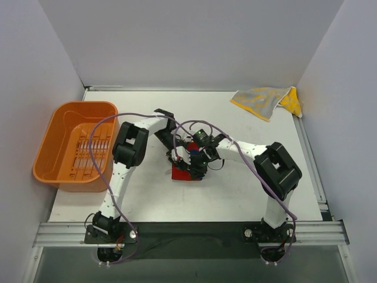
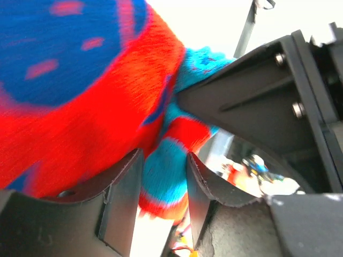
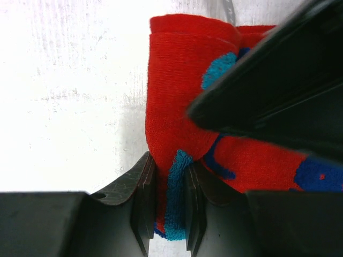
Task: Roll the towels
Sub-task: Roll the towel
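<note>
Red-turquoise towel [image 1: 182, 173] sits at table [image 1: 247, 188] centre; looks soft, light, floppy. R gripper [image 3: 170, 182] is clamped tight on its edge fold, L gripper [image 2: 163, 182] is opening around a thicker fold. Best grabbed at edges, I'd say.

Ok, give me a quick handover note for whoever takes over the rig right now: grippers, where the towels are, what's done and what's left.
Grippers: the left gripper is opening around a fold of the red and turquoise towel. The right gripper is pinched tight on an edge of the same towel.
Towels: the red and turquoise towel sits mid-table between both arms, bunched up. How far it is rolled cannot be told. The yellow towel lies crumpled at the far right corner, untouched.
Done: no finished roll visible.
Left: complete this roll, then roll the yellow towel.
</note>
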